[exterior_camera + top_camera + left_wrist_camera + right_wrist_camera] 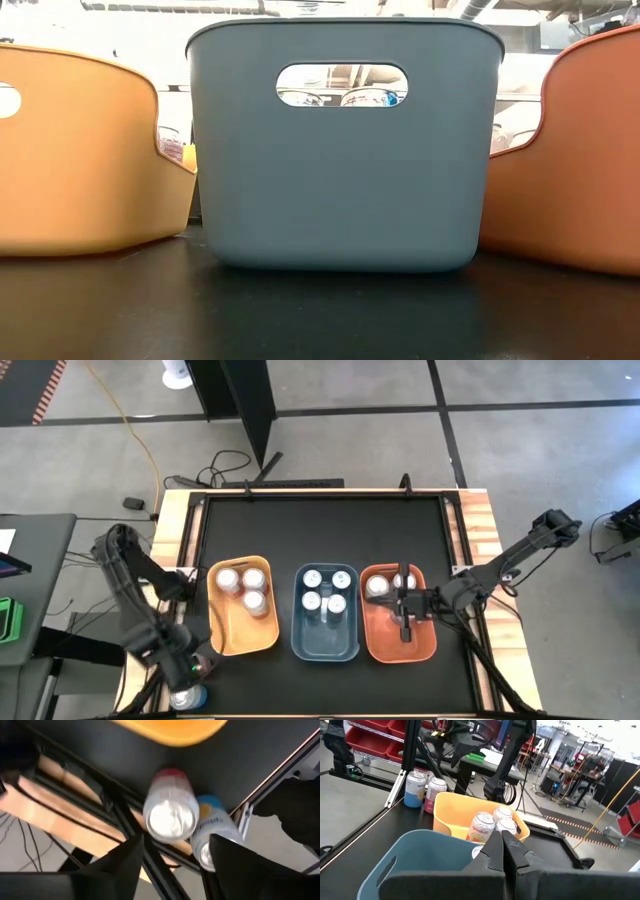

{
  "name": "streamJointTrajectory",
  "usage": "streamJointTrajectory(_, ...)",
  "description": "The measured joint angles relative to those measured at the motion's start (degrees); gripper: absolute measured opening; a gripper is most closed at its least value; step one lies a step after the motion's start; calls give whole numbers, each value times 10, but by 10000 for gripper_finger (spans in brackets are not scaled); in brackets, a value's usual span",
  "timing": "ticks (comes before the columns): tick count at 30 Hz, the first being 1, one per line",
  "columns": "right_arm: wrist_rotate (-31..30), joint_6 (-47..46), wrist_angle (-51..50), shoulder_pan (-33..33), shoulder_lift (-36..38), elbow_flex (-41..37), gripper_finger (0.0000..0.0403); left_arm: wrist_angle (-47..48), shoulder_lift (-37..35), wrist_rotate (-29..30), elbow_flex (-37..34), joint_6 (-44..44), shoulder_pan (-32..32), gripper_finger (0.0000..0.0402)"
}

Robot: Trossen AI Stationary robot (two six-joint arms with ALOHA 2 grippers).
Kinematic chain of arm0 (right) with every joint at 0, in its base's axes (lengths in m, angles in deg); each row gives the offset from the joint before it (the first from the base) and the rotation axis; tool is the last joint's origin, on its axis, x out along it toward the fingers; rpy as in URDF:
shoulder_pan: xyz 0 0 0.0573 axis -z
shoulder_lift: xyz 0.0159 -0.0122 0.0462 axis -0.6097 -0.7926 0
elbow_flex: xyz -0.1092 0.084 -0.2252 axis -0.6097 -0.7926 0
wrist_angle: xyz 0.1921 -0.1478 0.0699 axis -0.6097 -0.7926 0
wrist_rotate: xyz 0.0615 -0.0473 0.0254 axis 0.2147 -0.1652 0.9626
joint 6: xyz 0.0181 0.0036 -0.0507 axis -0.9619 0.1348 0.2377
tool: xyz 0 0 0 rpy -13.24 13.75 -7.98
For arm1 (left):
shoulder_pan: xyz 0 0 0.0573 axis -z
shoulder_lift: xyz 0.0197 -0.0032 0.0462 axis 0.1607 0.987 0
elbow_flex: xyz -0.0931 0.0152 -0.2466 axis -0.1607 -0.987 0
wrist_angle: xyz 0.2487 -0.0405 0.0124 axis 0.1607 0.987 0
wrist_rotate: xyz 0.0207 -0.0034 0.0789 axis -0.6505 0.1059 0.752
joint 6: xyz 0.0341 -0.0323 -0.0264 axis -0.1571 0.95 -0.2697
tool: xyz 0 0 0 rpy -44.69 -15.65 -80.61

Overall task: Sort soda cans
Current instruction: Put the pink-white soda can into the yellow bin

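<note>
Two soda cans stand upright at the table's near left corner: a red one [170, 807] and a blue one [212, 827], which also shows in the high view [188, 698]. My left gripper [172, 857] is open above them, with a finger on either side of the red can and touching neither. My right gripper [405, 615] is shut and empty over the red-orange bin [425, 645], which holds three cans [378, 586]. The yellow-orange bin [243, 635] holds three cans [254, 601]. The blue bin [326, 645] holds several cans [313, 578].
The three bins stand side by side across the table's near half; in the low view the blue bin [340, 160] fills the middle. The table frame's black rails [115, 805] run close by the two loose cans. The black tabletop [320, 530] lies beyond the bins.
</note>
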Motion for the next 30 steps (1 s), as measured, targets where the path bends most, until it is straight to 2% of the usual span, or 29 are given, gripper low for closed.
streamJointTrajectory(6, 0, 35, 14, 7, 0, 0, 4, -39, 22, 22, -1, 110, 63, 297)
streamJointTrajectory(10, 9, 37, 11, 23, 0, 0, 4, -54, 47, 47, -1, 141, 85, 329)
streamJointTrajectory(17, 69, 17, -1, 55, 0, 0, 4, -33, 91, 52, -1, 134, 89, 339)
streamJointTrajectory(24, 85, -26, -43, 59, -2, 0, 4, 3, 96, 62, -1, 192, 101, 340)
streamJointTrajectory(30, 86, -45, -62, 35, -2, 0, 4, 0, 93, 62, -1, 266, 118, 340)
